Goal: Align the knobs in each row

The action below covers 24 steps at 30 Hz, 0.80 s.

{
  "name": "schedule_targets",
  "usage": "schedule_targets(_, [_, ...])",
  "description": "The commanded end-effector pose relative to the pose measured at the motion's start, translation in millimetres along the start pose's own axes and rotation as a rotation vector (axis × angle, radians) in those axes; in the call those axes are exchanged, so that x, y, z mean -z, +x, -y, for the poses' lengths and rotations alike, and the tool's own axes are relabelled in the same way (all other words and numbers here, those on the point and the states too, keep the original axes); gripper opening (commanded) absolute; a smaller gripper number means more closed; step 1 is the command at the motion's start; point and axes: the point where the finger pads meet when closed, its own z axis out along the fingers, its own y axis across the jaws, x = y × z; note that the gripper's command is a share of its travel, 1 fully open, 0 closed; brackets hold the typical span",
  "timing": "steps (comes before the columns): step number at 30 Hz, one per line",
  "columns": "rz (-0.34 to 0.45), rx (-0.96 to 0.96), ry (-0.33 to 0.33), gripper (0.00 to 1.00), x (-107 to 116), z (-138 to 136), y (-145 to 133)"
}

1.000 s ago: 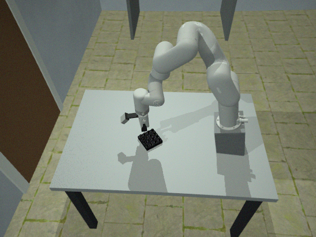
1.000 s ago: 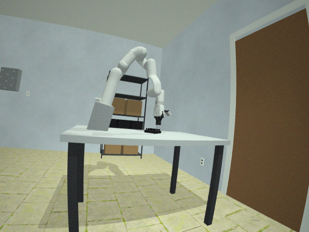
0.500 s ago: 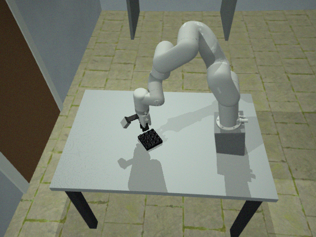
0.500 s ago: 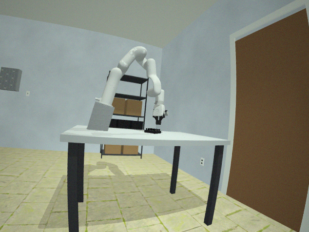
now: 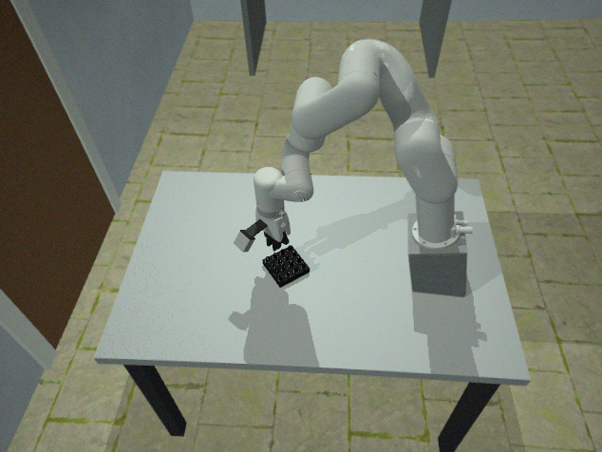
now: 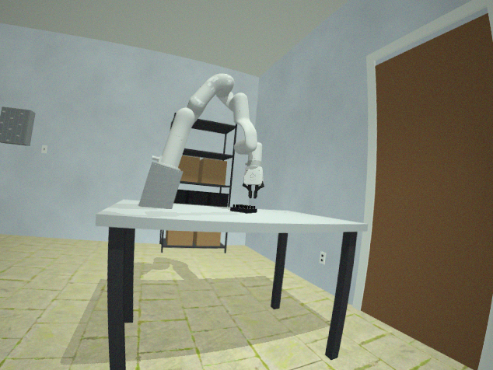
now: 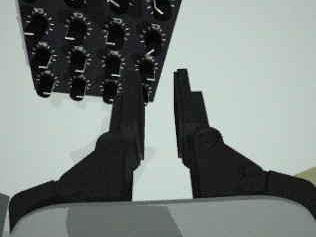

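The black knob box [image 5: 286,265] stands flat on the grey table, left of the middle, turned at an angle. It also shows in the exterior view [image 6: 243,207] and in the wrist view [image 7: 96,27], where its sixteen black knobs with white lines fill the upper left. My gripper [image 5: 276,242] [image 6: 253,196] points down and hovers a little above the box's far left edge, apart from it. In the wrist view the fingers stand a narrow gap apart with a corner of the box and table between them. The left fingertip overlaps the corner knob [image 7: 146,69] of the nearest row in the picture.
The arm's grey base block [image 5: 437,270] stands at the right of the table. A small grey camera box [image 5: 244,239] sticks out from the wrist to the left. A shelf with cardboard boxes [image 6: 203,171] stands behind the table.
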Motion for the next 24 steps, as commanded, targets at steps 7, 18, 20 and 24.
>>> schedule_targets(7, [-0.027,0.237,0.030,0.19,2.6,-1.3,0.8])
schedule_targets(18, [-0.031,0.511,0.026,0.19,4.5,-1.3,0.8])
schedule_targets(20, [-0.032,0.554,0.026,0.19,4.8,-1.3,0.8])
schedule_targets(24, [-0.033,0.598,0.025,0.19,5.2,-1.3,0.8])
